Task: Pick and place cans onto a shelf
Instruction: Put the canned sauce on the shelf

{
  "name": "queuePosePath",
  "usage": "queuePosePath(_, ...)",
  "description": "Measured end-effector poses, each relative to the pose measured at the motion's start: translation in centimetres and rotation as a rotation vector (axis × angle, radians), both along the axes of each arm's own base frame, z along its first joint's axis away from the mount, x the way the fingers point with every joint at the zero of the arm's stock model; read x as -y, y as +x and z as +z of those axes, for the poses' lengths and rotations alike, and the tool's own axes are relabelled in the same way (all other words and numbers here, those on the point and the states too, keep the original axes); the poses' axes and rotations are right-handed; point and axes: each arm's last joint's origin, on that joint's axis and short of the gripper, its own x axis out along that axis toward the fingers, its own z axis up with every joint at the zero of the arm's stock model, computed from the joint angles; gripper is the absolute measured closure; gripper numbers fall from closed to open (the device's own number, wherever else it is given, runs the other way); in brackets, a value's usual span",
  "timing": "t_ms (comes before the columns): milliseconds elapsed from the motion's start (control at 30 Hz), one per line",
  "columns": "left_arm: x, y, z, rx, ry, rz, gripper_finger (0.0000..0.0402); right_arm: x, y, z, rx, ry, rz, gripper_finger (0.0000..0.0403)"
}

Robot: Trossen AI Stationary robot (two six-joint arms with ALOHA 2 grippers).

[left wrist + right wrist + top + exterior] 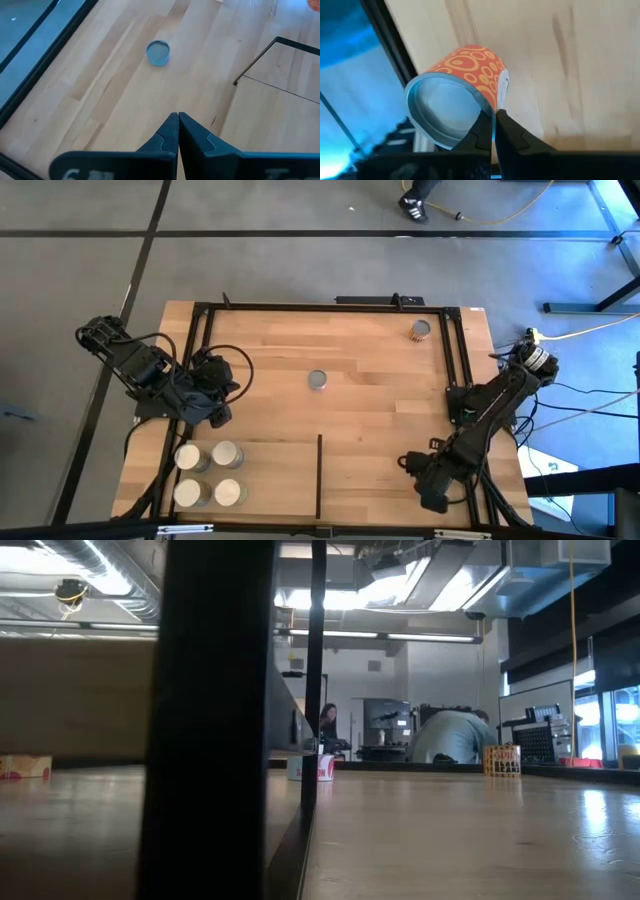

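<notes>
The right gripper [494,131], its fingers pinched on the thin rim of an orange can patterned with pale yellow rings [462,97], holds that can tipped so its silvery round end faces the wrist camera, at the table's near right corner [432,492]. The left gripper [178,131], fingers pressed together and holding nothing, sits near the table's left edge, just beyond the shelf. A small blue-sided can with a grey lid [158,52] stands alone mid-table, well apart from both grippers, and another can with a yellowish label [420,330] stands near the far right corner. Four pale-topped cans [208,473] cluster on the light-wood shelf panel [270,480] at the near left (its thin black divider [319,475] runs along its right edge). The black-framed butcher-block tabletop [370,410] shows long pale planks. Beyond it, a lit workshop with ceiling ducts; a person [328,722] is seated far back.
</notes>
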Motion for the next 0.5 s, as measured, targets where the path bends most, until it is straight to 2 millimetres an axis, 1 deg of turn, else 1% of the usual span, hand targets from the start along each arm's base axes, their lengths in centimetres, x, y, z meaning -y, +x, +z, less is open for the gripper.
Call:
queuePosePath(200, 0.0, 0.0, 0.0, 0.004, 0.012, 0.002, 0.0401, 2.1, 2.0, 2.0, -0.038, -0.036, -0.102, 0.0397)
queuePosePath(333, -0.1, 0.0, 0.0, 0.016, 0.032, 0.013, 0.0401, 4.5, 3.3, 3.6, -0.065, -0.098, -0.149, 0.0397)
queuePosePath(500, -0.1, 0.0, 0.1, 0.022, 0.031, 0.024, 0.0401, 7.8, 5.2, 5.4, -0.051, -0.115, -0.123, 0.0397)
